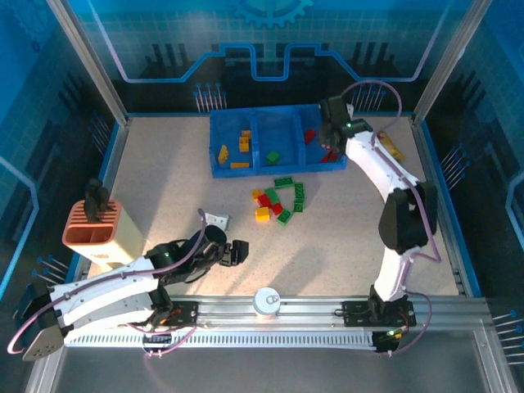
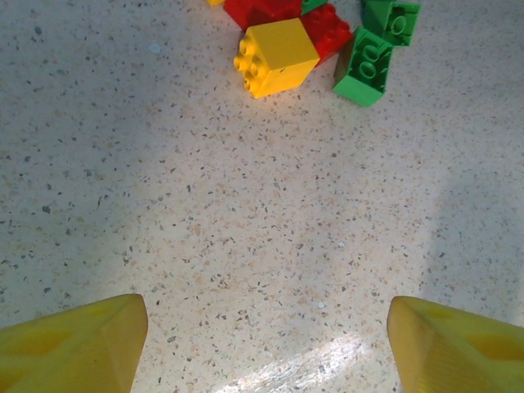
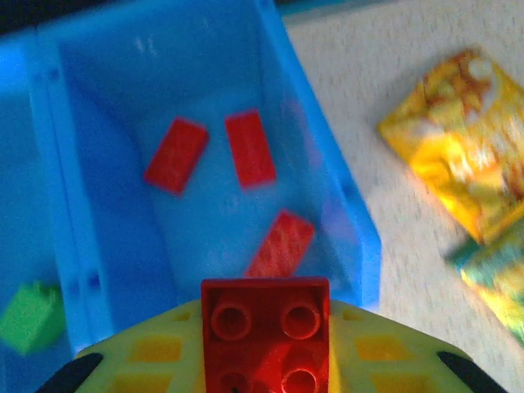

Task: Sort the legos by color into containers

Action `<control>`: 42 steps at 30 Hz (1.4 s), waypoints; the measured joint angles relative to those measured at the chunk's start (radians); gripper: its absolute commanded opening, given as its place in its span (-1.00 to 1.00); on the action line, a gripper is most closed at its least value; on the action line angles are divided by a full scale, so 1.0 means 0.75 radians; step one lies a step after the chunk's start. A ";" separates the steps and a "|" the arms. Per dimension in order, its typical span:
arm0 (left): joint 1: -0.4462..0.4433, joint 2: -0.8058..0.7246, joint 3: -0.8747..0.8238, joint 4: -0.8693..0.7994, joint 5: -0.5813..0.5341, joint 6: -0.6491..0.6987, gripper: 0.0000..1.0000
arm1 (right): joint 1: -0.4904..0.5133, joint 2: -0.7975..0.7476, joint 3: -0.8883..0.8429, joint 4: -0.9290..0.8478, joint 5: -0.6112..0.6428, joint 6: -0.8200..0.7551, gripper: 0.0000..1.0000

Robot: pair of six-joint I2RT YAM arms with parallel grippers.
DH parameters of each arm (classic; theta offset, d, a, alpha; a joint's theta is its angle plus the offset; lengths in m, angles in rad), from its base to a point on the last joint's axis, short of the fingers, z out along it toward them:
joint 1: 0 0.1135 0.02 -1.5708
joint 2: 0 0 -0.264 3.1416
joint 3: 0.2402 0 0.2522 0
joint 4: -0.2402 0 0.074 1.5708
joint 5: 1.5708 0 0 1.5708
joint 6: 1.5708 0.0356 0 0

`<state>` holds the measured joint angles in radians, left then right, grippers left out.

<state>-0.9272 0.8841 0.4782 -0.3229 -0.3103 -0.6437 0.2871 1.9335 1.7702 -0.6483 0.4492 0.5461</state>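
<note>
The right claw (image 3: 266,356) grips a studded red plastic brick (image 3: 265,311) over the right compartment of the translucent blue tray (image 3: 332,192), beside yellow snack packets (image 3: 458,139). The left claw (image 2: 266,344) gapes over the speckled surface (image 2: 246,237), near loose bricks (image 2: 278,53).

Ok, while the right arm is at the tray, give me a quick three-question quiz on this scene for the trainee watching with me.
1. True or false: the left tool is shut on a green brick.
2. What colour is the brick held in the right tool? A green, B red, C yellow.
3. In the right wrist view, how many red bricks lie flat in the tray compartment ahead of that tool?
Key: 1 false, it is open and empty; 2 B; 3 three.
</note>
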 measured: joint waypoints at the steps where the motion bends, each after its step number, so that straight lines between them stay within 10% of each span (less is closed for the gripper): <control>1: 0.000 0.023 0.001 0.005 0.001 -0.007 0.62 | -0.015 0.060 0.070 0.000 -0.010 -0.014 -0.33; 5: 0.000 0.149 0.005 0.027 0.011 -0.023 0.66 | -0.051 0.309 0.333 -0.051 -0.030 -0.061 -0.14; 11: 0.003 0.325 0.064 0.091 0.052 -0.051 0.68 | -0.061 0.476 0.490 -0.136 -0.077 -0.093 0.83; 30: 0.257 1.197 0.808 0.106 0.116 0.073 0.44 | 0.126 -0.547 -0.617 0.204 -0.165 -0.037 0.80; 42: 0.269 1.360 0.984 -0.085 0.018 0.150 0.14 | 0.210 -0.897 -1.150 0.213 -0.181 0.097 0.79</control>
<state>-0.7254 1.9038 1.2160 -0.3870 -0.2966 -0.5312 0.4442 1.2606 0.9081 -0.4889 0.3138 0.6186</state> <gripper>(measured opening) 0.561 0.893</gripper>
